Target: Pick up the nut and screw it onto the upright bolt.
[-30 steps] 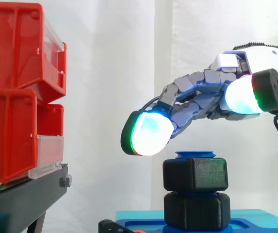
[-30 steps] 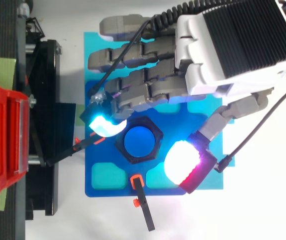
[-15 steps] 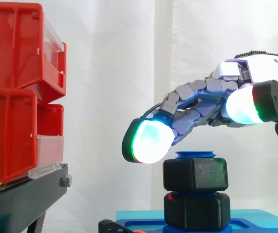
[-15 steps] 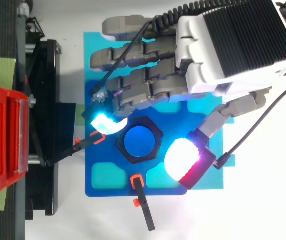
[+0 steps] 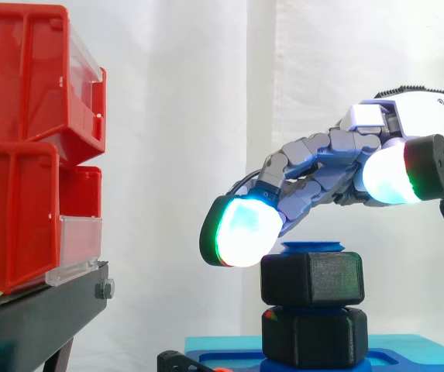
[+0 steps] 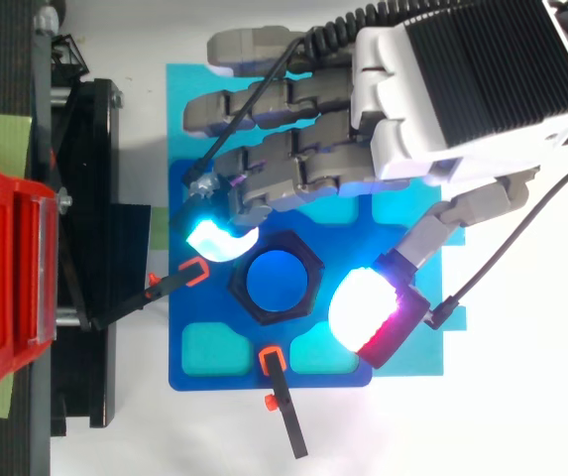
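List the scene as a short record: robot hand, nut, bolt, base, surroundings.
robot hand: open, reaching over the bolt, holding nothing
fingertips: glowing pads on either side of the upper nut; contact cannot be told
upper nut: black, hexagonal, on the bolt near its top
lower black hex piece: directly beneath, on the base
bolt: blue, upright, tip above the upper nut
base: blue plate
red bins: left, on black stand
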